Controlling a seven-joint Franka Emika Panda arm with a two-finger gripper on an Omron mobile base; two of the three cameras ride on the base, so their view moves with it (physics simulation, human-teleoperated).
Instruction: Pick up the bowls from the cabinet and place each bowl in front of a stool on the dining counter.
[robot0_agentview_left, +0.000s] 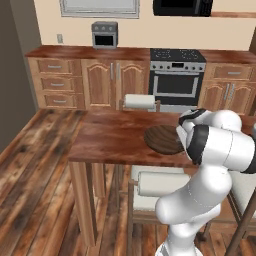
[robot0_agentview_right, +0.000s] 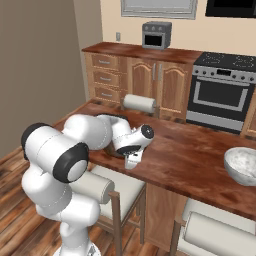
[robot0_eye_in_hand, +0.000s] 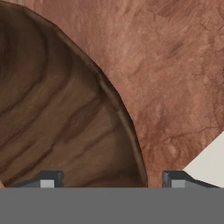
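Hand view has the fingers (robot0_eye_in_hand: 111, 179) spread wide astride the wooden bowl (robot0_eye_in_hand: 57, 109) rim, gripping nothing. Bowl sits on the table (robot0_agentview_left: 110, 135); best lift straight up, clear of that rim.

Wooden bowl (robot0_agentview_left: 164, 139) on dining counter (robot0_agentview_left: 115, 137), prob. before stool (robot0_agentview_left: 150, 187).

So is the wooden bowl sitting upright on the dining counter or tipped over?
Upright: the wooden bowl rests flat on the dining counter, its hollow facing up.
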